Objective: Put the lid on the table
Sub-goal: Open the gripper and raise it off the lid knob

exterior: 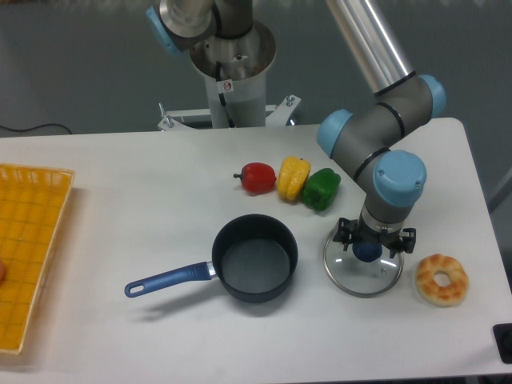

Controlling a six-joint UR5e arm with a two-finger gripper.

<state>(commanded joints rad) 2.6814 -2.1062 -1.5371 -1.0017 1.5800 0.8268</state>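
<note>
The lid (362, 270), a clear glass disc with a thin metal rim and a dark blue knob (368, 253), lies flat on the white table (144, 184), to the right of the pot. My gripper (369, 244) points straight down over the knob. Its fingers (345, 237) stand spread on either side of the knob, so it looks open. The dark blue saucepan (254, 258) stands uncovered in the middle of the table, its blue handle (164, 279) pointing left.
A red pepper (258, 178), a yellow pepper (293, 178) and a green pepper (321, 189) lie in a row behind the pot. A doughnut (442, 278) lies right of the lid. A yellow mesh tray (28, 248) sits at the left edge.
</note>
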